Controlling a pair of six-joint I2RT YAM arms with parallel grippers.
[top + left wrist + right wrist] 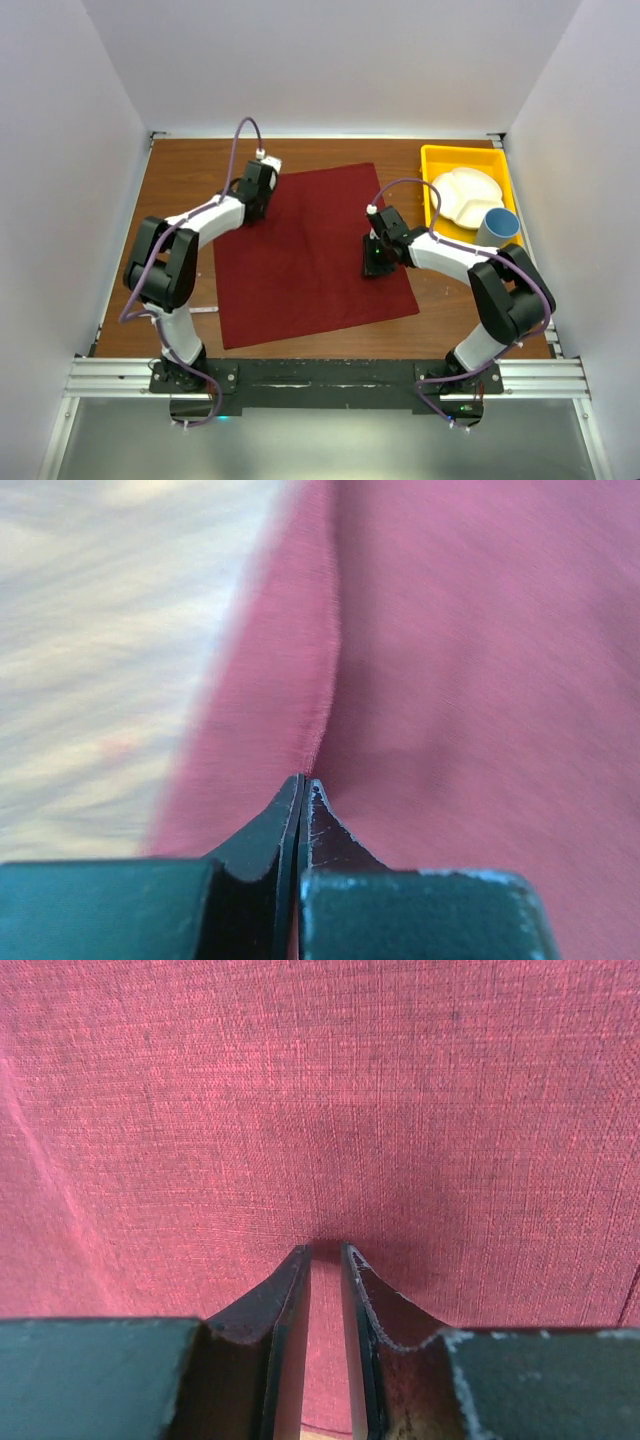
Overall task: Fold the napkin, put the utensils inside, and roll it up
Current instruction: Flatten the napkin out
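Your left tool [303,788] is clenched on a raised ridge at the left edge of the napkin [310,260], which lies spread on the surface [185,170] between the arms. Your right tool [325,1253] presses into its right side, jaws a sliver apart, grip impossible to tell. Confirm that second pinch, then lift both sides level and carry them across together so the fold lands square. Only the overhead view shows the whole cloth; only the wrist views show the jaws

Bright even light; left-wrist blur
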